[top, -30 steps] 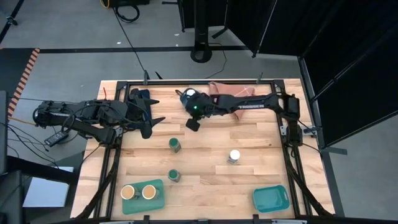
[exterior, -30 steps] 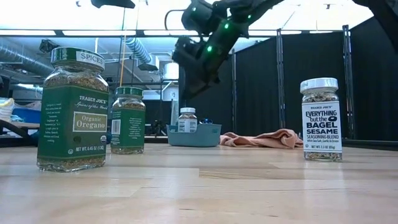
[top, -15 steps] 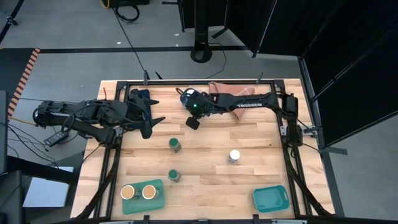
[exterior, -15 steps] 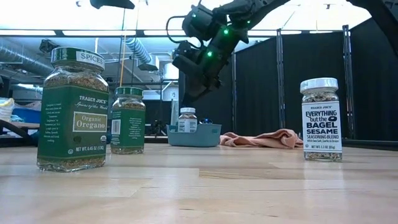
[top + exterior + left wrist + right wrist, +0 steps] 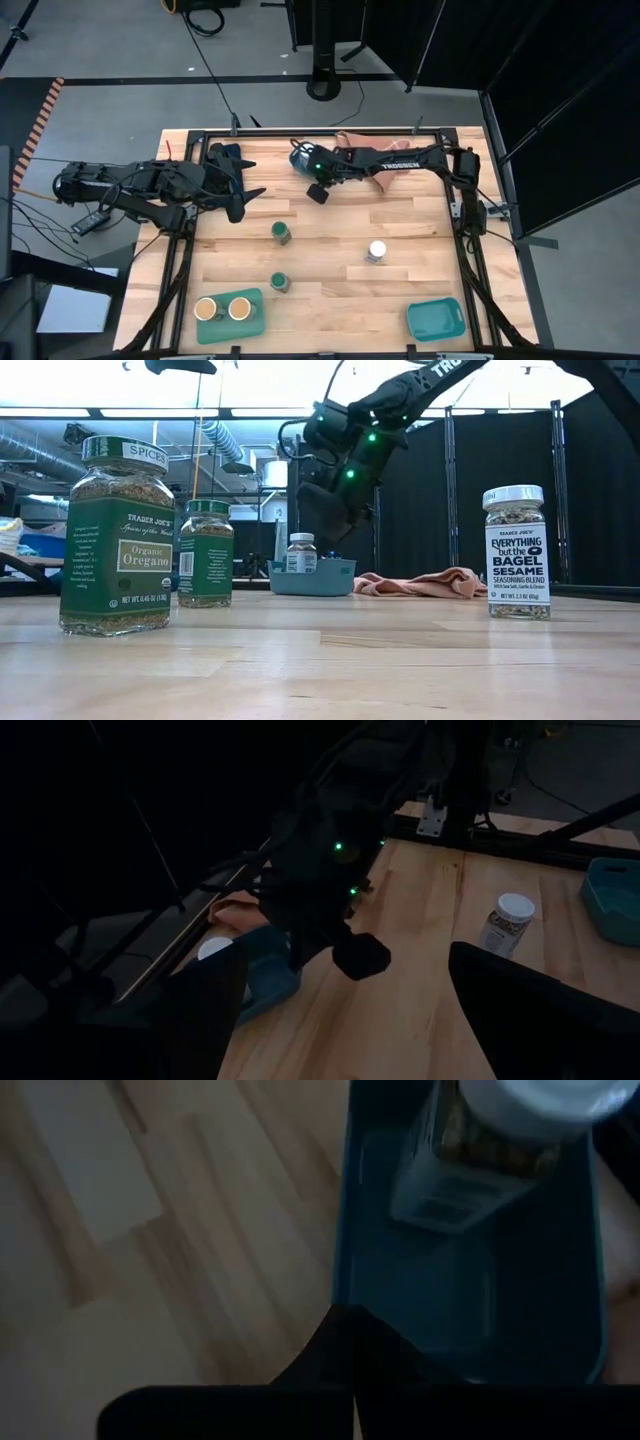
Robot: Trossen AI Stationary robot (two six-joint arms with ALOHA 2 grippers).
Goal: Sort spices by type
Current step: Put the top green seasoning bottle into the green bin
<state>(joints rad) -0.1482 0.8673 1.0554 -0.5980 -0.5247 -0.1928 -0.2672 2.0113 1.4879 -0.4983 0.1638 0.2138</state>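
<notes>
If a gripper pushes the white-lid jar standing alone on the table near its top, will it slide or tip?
The white-lid jar stands tall on a narrow base, so a high push would probably tip it. It is square-sided, so once down it would hardly roll. It looks nearly full and glass-like, so it is likely heavy for its size and smooth to grip.

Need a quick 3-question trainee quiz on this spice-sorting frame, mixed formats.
1. True or false: both tan-lid jars sit in a teal tray.
2. How many green-lid jars stand directly on the table?
3. The right claw is: A) open, B) shut and empty, C) shut on a jar.

Key: 1 true; 2 two; 3 B.
</notes>
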